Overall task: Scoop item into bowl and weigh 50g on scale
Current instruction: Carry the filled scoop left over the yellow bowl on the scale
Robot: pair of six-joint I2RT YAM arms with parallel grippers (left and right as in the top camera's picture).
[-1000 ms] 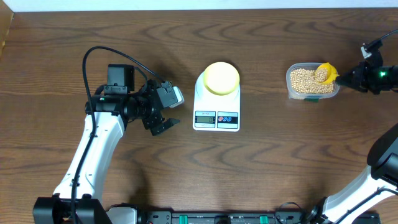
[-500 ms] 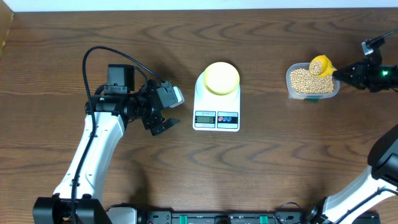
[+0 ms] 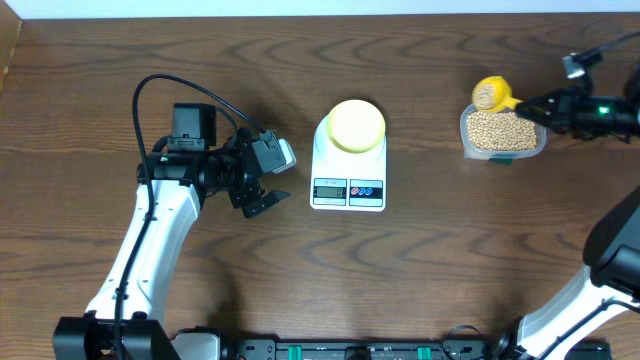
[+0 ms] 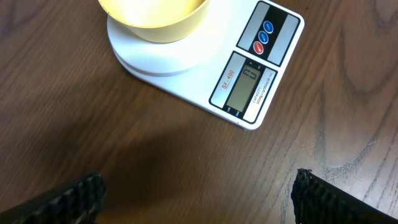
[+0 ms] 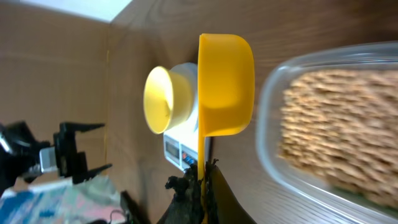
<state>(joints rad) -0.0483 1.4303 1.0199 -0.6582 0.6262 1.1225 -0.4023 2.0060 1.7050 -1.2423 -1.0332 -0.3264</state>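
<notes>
The pale-yellow bowl (image 3: 357,125) sits on the white scale (image 3: 348,190) at the table's middle; both also show in the left wrist view, the bowl (image 4: 152,18) and the scale (image 4: 252,81). The tan beans (image 3: 500,130) fill a clear plastic tub (image 3: 468,140) at the right. My right gripper (image 3: 540,105) is shut on the handle of a bright yellow scoop (image 3: 489,93), which holds beans above the tub's far left corner; the scoop also shows in the right wrist view (image 5: 225,84). My left gripper (image 3: 262,190) is open and empty, left of the scale.
The brown wooden table stretches around the scale. The table's far edge meets a white wall at the top. The left arm's black cable (image 3: 160,85) loops above its wrist. Equipment lines the near table edge.
My right gripper has lifted the scoop out of the beans and carried it left, from over the tub's right part to above its far left corner. The left arm has not moved.
</notes>
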